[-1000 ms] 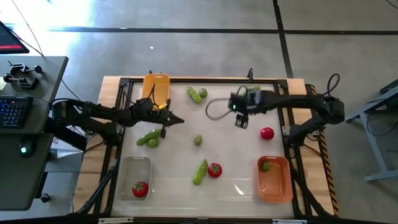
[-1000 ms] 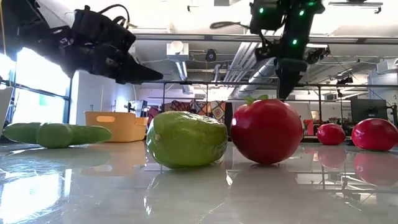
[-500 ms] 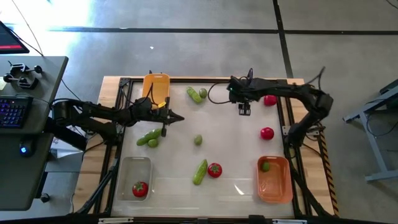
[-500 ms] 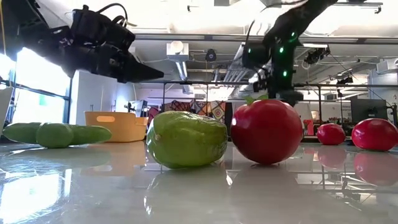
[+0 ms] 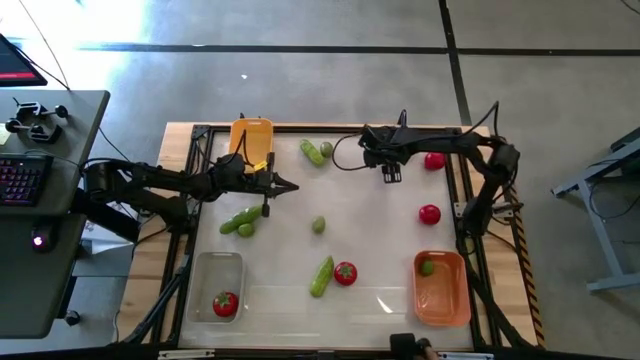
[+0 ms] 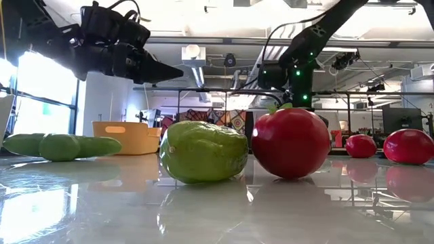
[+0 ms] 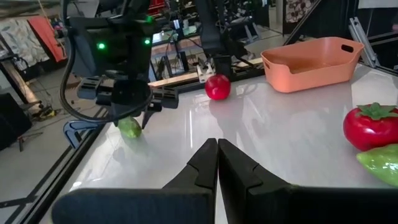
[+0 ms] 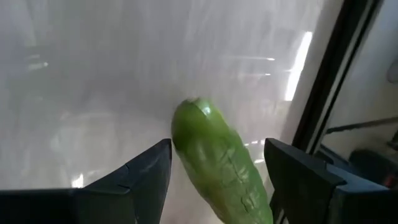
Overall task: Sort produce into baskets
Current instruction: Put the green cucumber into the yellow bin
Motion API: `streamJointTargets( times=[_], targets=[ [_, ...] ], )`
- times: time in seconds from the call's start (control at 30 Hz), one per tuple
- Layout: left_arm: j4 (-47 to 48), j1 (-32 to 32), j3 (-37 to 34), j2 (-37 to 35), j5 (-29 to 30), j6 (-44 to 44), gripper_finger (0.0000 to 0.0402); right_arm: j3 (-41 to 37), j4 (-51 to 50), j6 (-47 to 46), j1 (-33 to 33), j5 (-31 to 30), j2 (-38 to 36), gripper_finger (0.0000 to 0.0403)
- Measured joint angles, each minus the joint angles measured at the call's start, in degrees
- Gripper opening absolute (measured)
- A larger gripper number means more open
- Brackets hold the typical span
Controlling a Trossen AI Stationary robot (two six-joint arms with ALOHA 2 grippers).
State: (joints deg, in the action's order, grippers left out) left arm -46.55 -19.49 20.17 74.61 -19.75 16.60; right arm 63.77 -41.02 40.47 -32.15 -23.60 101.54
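My right gripper (image 5: 391,175) hangs open low over the table's far part, pointing steeply down. Its fingers stand on either side of a green cucumber (image 8: 219,167) lying on the table, apart from it; the same cucumber (image 7: 129,127) shows in the left wrist view. My left gripper (image 5: 290,187) is shut on nothing, nearly level above the table left of centre. Three baskets stand on the table: yellow (image 5: 250,140) far left, clear (image 5: 212,268) near left holding a tomato (image 5: 225,303), orange (image 5: 442,300) near right holding a lime (image 5: 427,266).
Loose on the table lie a cucumber and lime (image 5: 318,152) at the far edge, a cucumber and a lime (image 5: 240,220) on the left, a lime (image 5: 318,226) at centre, and a cucumber (image 5: 322,276) beside a tomato (image 5: 345,272). Two tomatoes (image 5: 434,160), (image 5: 429,213) lie on the right.
My right gripper has swung from over the table's middle toward the far edge and come down, rolling its wrist, and now stands over the green cucumber with its fingers still open. No produce has moved.
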Motion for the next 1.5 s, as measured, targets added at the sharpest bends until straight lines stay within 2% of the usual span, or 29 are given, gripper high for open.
streamJointTargets(
  times=[0.27, 0.53, 0.63, 0.8, 0.87, 1.03, 1.2, 1.37, 1.5],
  targets=[
    [0.0, 0.0, 0.0, 0.0, 0.0, 0.0, 0.0, 0.0, 0.0, 1.4, -4.4, 6.1, 0.4, 0.0248],
    [0.0, 0.0, 0.0, 0.0, 0.0, 0.0, 0.0, 0.1, -0.5, 0.4, -5.5, 6.2, 4.4, 0.024],
    [0.1, 0.0, 0.0, 0.0, 0.0, 0.0, 0.0, 0.2, -0.8, -1.4, -5.3, 6.2, 4.8, 0.0208],
    [0.2, 0.0, 0.0, 0.0, 2.0, -0.9, 0.0, 1.6, -3.5, -5.5, -4.8, 7.3, 4.9, 0.0126],
    [0.2, 0.0, 0.0, 0.0, 2.5, -0.9, 0.0, 3.0, -4.6, -7.4, -4.6, 9.3, 5.0, 0.012],
    [0.2, 0.0, 0.0, 0.0, 2.5, -1.4, 0.0, 6.4, -5.4, -11.3, -3.3, 16.5, 4.6, 0.012],
    [0.2, 0.0, 0.0, 0.0, 5.3, -7.3, 0.0005, 9.1, -1.2, -16.4, -1.5, 29.2, 1.2, 0.012],
    [0.3, 0.0, 0.0, 0.0, 7.6, -15.3, 0.0033, 9.1, 14.0, -24.9, 0.1, 46.0, -2.4, 0.012],
    [0.3, 0.0, 0.0, 0.1, 8.3, -28.6, 0.0064, 9.2, 27.5, -30.6, 2.9, 50.8, -2.6, 0.012]
  ],
)
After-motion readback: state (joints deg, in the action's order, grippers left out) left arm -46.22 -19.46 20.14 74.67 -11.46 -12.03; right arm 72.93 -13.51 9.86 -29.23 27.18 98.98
